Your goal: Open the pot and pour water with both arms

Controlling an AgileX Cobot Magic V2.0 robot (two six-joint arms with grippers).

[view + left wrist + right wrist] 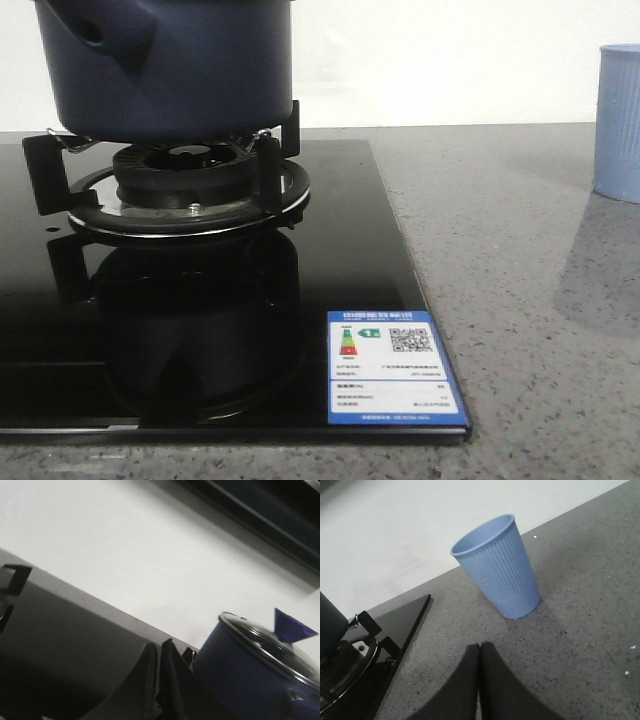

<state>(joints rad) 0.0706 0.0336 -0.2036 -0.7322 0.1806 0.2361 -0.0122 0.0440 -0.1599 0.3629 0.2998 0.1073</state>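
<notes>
**Lid still on, both grippers closed and empty**

Nearest the front camera lies the black glass hob (200,330); behind it the pot (165,65) sits on the burner's pan supports (265,165), its stubby pierced handle (100,30) pointing toward the left. It looks heavy and rigid, likely heavier with water — a firm, level hold at that handle seems wise. The glass lid (267,645) is probably slippery and breakable; its blue knob (290,626) is the natural place to pinch.

The left gripper (159,680) hangs beside the pot, fingers pressed together, holding nothing. The right gripper (480,680) hovers over the speckled counter (580,630) — fingers likewise together — near the pale blue ribbed cup (497,565).
</notes>
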